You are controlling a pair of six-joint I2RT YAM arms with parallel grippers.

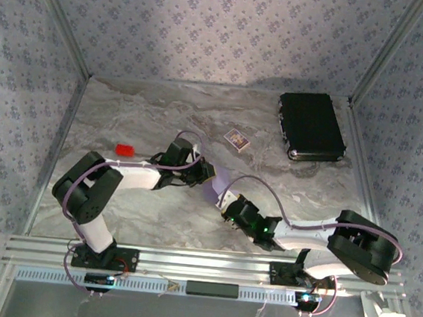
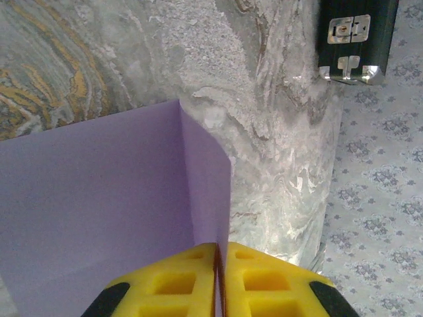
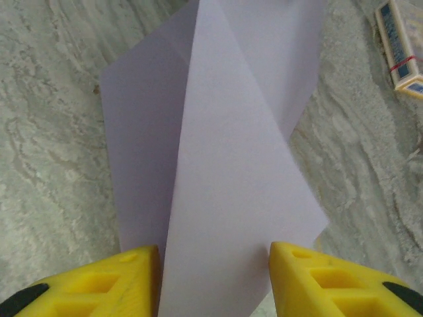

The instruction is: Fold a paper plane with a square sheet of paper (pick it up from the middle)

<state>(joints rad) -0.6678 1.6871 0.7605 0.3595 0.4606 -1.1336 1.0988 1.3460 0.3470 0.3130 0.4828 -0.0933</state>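
Note:
The pale lilac sheet of paper (image 2: pixel 99 211) is folded, with a raised flap along a crease. My left gripper (image 2: pixel 220 254) is shut on the edge of that flap, its yellow fingers (image 2: pixel 172 284) pressed together with the paper between them. In the right wrist view the sheet (image 3: pixel 225 165) shows overlapping folded layers that run down between the fingers of my right gripper (image 3: pixel 215 264), which stands open and wide apart. From above, a small bit of the paper (image 1: pixel 210 189) shows between the left gripper (image 1: pixel 206 171) and the right gripper (image 1: pixel 226 205) at mid-table.
A black case (image 1: pixel 310 127) lies at the back right, its latches (image 2: pixel 350 30) in the left wrist view. The small patterned card (image 1: pixel 236 139) lies behind the grippers. A red block (image 1: pixel 124 150) sits at the left. Patterned walls enclose the marble table (image 1: pixel 126 113).

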